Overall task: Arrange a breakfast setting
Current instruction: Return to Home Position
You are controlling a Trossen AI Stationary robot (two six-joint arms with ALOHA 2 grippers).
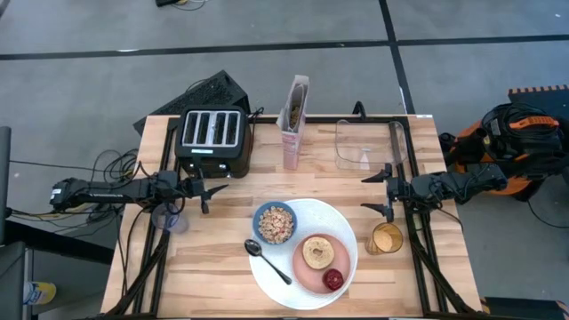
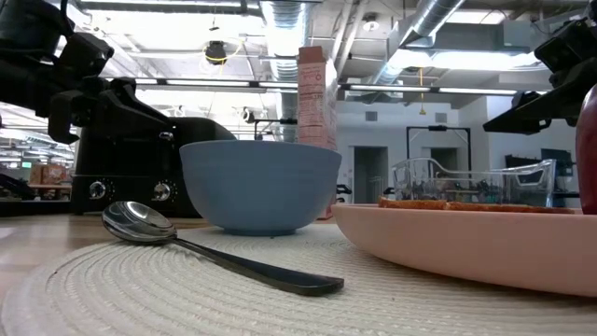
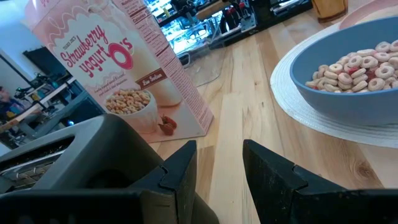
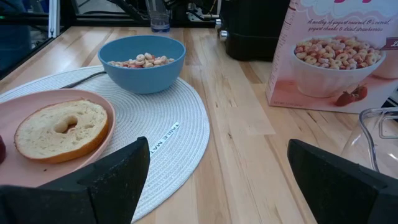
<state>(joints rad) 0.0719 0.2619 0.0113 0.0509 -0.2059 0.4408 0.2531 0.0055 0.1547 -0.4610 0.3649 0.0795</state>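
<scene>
A large round white woven mat (image 1: 348, 233) lies at the table's near middle. On it rest a small blue bowl (image 1: 275, 222) holding cereal rings, a black spoon (image 1: 267, 260), and a small pink plate (image 1: 307, 274) carrying a toasted bagel half (image 1: 318, 252) and a small red fruit (image 1: 333, 280). My left gripper (image 1: 204, 192) hovers open to the left of the bowl, in front of the toaster, and holds nothing. My right gripper (image 1: 385, 192) hovers wide open to the right of the mat and holds nothing. The bowl (image 4: 143, 61) and the bagel (image 4: 61, 129) also show in the right wrist view.
A black four-slot toaster (image 1: 212, 138) and a tall pink-white cereal box (image 1: 294, 120) stand at the far side. A clear container (image 1: 369, 144) lies at the far right. A glass of orange drink (image 1: 386, 238) stands right of the mat, and a clear glass (image 1: 169, 218) stands at the left.
</scene>
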